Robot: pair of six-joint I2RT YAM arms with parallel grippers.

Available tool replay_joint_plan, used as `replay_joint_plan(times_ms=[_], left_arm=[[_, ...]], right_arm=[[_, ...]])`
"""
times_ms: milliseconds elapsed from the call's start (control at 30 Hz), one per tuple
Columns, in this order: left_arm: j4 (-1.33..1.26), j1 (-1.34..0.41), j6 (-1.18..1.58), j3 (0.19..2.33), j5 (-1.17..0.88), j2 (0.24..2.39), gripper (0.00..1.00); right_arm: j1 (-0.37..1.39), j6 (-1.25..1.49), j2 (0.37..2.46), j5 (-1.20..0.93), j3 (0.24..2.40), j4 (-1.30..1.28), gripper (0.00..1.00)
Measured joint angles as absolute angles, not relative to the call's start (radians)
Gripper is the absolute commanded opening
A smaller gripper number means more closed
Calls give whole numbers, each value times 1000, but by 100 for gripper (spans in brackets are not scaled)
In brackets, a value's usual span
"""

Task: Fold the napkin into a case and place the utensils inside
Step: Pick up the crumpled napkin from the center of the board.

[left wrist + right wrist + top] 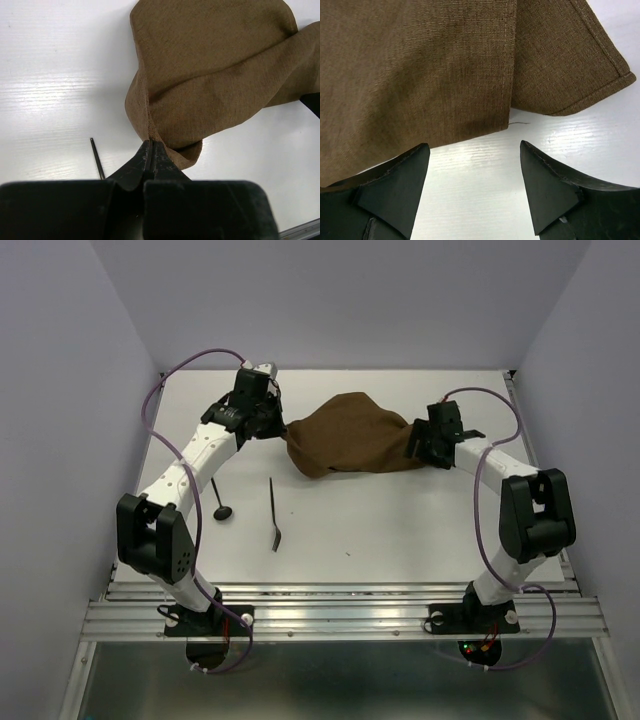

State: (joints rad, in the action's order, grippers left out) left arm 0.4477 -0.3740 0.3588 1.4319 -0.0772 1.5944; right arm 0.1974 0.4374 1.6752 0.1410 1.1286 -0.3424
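Observation:
The dark brown napkin [350,435] lies bunched and partly folded at the back middle of the white table [400,530]. My left gripper [280,429] is shut on its left corner, and the cloth [215,75] hangs down from the pinched tips [151,145]. Just off the napkin's right end my right gripper [413,446] is open. Its fingers [474,150] straddle bare table below the hem [420,65], holding nothing. Two dark utensils lie front left: a slender one [273,512] and a round-headed one [222,510], partly hidden by my left arm. A thin handle [96,159] shows beside the left fingers.
Pale walls close in the table on the left [60,390], back and right [590,370]. A ribbed metal rail [340,615] runs along the near edge, where both arm bases are bolted.

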Motion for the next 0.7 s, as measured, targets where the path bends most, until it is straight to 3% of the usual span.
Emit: replay_joint_plan(times_ms=[100,233,267,333,367,400,700], left_arm=[[446,-374,355,1432,-77,1594,0],[446,-374,352,1432,-76,1594,0],[445,-374,351,1432,-76,1593,0],[445,-374,349,1429,-74,1590,0],[446,-374,348,1428,-73,1588,0],[446,-374,348,1428,-70,1586,0],[471,-360,345,1449,-43,1577,0]], right_arm=[[197,433,1718,150,1129,-321,77],[195,430,1789,155,1131,-310,64],[192,427,1804,154,1131,-304,48],[189,423,1822,149,1132,-299,27],[189,419,1825,143,1135,-300,9],[189,419,1826,141,1139,-300,3],[188,395,1579,146,1216,-356,1]])
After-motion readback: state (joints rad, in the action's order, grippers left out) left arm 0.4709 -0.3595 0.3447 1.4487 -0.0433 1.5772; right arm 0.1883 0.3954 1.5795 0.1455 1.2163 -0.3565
